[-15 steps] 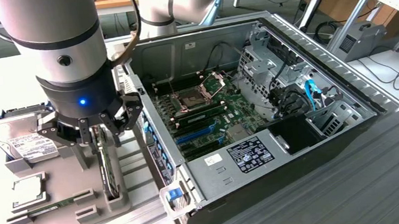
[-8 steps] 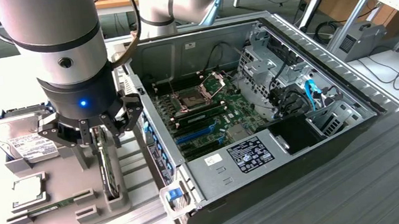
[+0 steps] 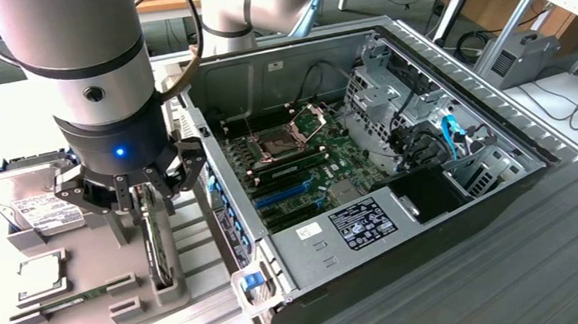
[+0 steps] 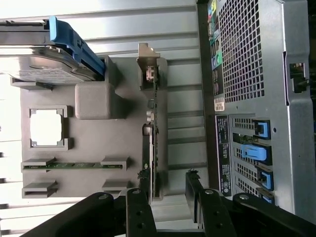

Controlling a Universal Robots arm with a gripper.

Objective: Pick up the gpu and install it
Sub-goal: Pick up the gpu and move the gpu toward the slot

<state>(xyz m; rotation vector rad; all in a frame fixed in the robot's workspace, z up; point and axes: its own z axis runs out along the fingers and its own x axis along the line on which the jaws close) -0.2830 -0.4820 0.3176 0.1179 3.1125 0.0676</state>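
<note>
In the exterior view the arm is covering the upper part of the gpu and a corner of the hard drive at the holder's far edge. From the wrist the gpu is showing edge-on, its cooler perhaps facing away. The computer case is running off the exterior view's lower edge.

A thick silver-grey arm is seen, capped by a black wrist collar where a small blue light is lit. A black cable is routed alongside. The black gripper is built from bolted linkage fingers.
</note>
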